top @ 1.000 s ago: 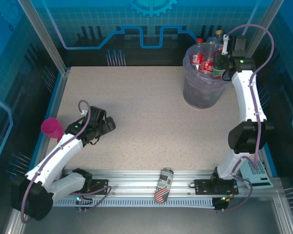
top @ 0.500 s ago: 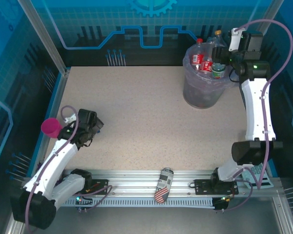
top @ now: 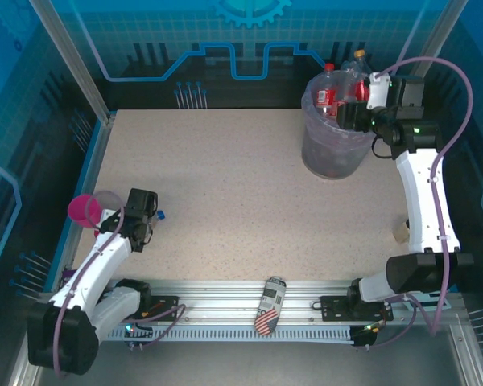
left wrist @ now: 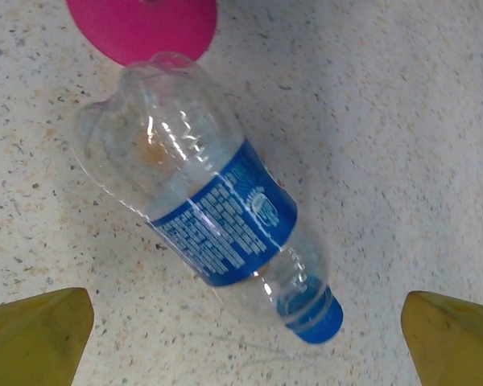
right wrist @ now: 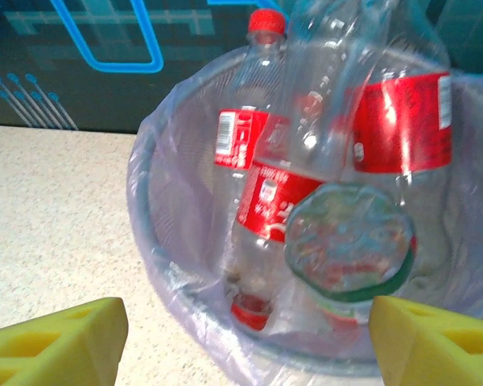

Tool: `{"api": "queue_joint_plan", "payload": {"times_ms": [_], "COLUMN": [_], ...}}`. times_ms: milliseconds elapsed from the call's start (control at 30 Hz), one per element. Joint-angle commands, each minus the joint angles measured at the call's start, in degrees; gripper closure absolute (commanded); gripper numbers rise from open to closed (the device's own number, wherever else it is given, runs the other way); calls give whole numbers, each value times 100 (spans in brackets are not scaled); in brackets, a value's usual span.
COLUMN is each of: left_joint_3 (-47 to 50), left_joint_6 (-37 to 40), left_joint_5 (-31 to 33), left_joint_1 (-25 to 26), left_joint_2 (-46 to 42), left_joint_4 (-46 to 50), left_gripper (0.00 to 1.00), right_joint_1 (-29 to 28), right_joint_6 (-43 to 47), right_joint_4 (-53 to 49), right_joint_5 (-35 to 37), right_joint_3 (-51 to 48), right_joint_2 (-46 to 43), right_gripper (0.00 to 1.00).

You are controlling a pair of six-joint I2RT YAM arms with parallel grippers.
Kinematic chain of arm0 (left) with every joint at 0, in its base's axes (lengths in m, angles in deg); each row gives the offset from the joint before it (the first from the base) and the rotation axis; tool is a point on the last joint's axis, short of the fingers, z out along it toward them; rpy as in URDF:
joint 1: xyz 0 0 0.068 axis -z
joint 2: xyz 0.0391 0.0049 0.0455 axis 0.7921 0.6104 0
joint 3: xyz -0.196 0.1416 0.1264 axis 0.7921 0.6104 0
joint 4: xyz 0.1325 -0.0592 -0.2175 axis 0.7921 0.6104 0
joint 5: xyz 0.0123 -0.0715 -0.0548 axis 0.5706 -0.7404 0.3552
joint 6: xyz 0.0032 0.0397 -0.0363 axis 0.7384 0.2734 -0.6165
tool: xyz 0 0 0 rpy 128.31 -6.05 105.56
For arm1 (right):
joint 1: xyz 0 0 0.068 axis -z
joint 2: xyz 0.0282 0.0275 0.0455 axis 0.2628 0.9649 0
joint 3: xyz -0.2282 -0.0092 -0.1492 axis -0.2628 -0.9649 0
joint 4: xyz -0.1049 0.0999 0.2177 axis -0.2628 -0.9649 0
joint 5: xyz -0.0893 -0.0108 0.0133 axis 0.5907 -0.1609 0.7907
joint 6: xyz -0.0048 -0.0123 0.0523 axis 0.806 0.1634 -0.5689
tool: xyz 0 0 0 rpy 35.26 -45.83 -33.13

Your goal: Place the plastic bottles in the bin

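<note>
One clear plastic bottle with a blue label and blue cap [left wrist: 225, 225] is seen lying on its side on the speckled beige table [left wrist: 402, 121], near the left edge, with its base just beside a round pink cup [left wrist: 145, 28]. The left gripper [left wrist: 245, 338] is held above this bottle with its yellow fingers [left wrist: 36, 334] spread wide to either side of the neck end; nothing is gripped. Several red-labelled clear bottles [right wrist: 266, 197] are stood inside the tall round grey bin lined with a lavender plastic bag [right wrist: 157, 241] at the far right of the table, and a green-labelled bottle [right wrist: 350, 249] is lodged among them, base towards the camera. The right gripper [right wrist: 241, 346] is poised at the bin's rim, fingers parted and empty. A stars-and-stripes printed can [top: 270, 305] is laid on the near rail between the arm bases.
</note>
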Motion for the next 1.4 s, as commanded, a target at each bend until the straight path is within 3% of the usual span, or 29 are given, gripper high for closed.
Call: {"api": "queue_joint_plan", "payload": {"times_ms": [0,200,400,767,967,1233,1367], "left_joint_3": [88,159,280,285,336,316,98], "left_joint_6": [-412,-388,-519,-459,-229,69,902], "left_joint_5": [385,341,250,193,-231,-566,-648], "left_joint_1": [-97,-160,-172,-178,-165,451,815], "left_joint_2": [240,809,1190,1455,1303,968,997], "left_joint_4": [-294,-738,-1101,-1190,-1322,-1463,-1713], "left_gripper": [2,5,10,34,37,41,42], "right_joint_1": [-64,-56,28,188,224,247,224], "right_joint_6": [-289,-687,-994,-1132,-1219,-1379,-1484], "right_joint_4": [138,476,994,1068,1175,1429,1520], "right_joint_5": [-456,-1127,-1324,-1427,-1461,-1523,-1663], "right_joint_3": [-301,-925,-1646,-1992,-2079,-2279,-2291], "right_joint_2": [-530,-1175,-1827,-2054,-2078,-1929,-1894], "right_gripper": [21,21,21,21,20,21,20]}}
